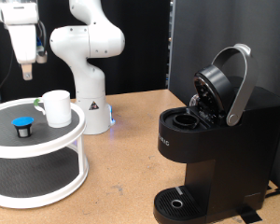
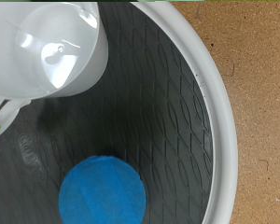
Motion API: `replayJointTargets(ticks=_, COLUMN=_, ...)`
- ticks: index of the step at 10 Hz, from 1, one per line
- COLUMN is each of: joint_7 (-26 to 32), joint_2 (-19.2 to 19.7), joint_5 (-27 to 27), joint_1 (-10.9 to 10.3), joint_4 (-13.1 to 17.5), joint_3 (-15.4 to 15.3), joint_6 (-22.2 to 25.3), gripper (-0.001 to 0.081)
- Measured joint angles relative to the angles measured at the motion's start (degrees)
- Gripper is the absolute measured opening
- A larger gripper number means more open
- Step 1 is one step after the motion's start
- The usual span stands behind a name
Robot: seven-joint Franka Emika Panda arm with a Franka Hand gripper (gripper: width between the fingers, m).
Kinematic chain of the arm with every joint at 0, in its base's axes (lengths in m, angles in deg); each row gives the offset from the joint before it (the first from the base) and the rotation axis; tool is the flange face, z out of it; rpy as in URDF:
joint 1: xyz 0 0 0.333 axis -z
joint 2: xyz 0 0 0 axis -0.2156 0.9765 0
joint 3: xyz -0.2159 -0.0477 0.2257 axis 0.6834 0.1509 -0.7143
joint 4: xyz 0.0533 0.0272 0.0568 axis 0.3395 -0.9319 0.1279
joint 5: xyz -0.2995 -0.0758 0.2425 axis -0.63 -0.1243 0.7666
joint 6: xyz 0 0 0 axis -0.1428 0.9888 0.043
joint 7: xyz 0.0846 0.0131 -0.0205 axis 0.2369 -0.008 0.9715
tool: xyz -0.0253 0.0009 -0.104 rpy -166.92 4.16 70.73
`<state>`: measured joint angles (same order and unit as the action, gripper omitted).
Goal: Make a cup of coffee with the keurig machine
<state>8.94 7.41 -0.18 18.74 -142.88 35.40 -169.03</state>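
The white cup (image 1: 56, 107) stands upright on the black top shelf of a round two-tier white stand (image 1: 47, 149), at the exterior view's left. A small dark pod with a blue top (image 1: 23, 126) sits beside it on the same shelf. My gripper (image 1: 26, 69) hangs well above the pod and cup, with nothing seen between its fingers. The wrist view looks straight down on the cup (image 2: 47, 47) and the pod's blue top (image 2: 103, 191); the fingers do not show there. The black keurig machine (image 1: 224, 131) stands at the right with its lid (image 1: 222, 84) raised and the pod chamber (image 1: 185, 119) open.
The arm's white base (image 1: 89, 93) stands behind the stand on the wooden table (image 1: 121, 177). The stand's white rim (image 2: 213, 103) curves round the shelf. The machine's round drip tray (image 1: 177, 201) is near the bottom edge. A dark screen stands behind.
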Motion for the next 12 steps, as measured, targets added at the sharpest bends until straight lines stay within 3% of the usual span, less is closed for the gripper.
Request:
replayJointTargets(ticks=6, joint_7=-0.2, joint_2=1.3, joint_5=-2.1, joint_1=2.2, joint_4=-6.9, joint_3=0.4, joint_6=-9.8, gripper=0.0805)
replayJointTargets(ticks=12, joint_7=-0.2, joint_2=6.1, joint_5=-5.0, joint_1=4.1, joint_4=-12.0, joint_3=0.6, joint_6=-19.7, gripper=0.0805)
